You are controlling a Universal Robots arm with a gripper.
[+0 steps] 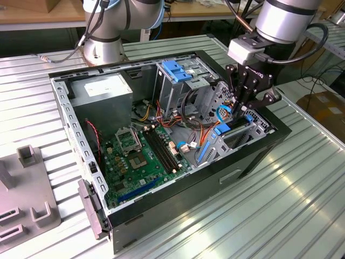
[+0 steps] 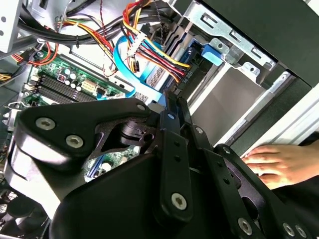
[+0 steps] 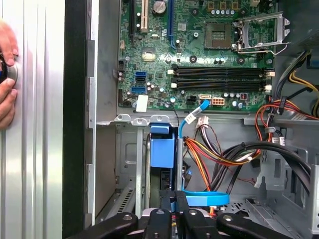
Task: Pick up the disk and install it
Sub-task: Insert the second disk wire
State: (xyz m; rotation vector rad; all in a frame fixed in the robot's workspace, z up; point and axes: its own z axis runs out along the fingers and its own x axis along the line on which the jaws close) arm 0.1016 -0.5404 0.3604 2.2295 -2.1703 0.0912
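We see the open computer case (image 1: 161,216) lying on the table (image 1: 269,205), its circuit board (image 1: 140,156) inside toward the exterior view's left, the tool (image 1: 243,108) above the drive bay (image 1: 237,135) on its right.

Ribbed glossy metal table (image 1: 302,199), matt black metal case (image 1: 178,205), blue plastic disk (image 3: 163,147) rail.
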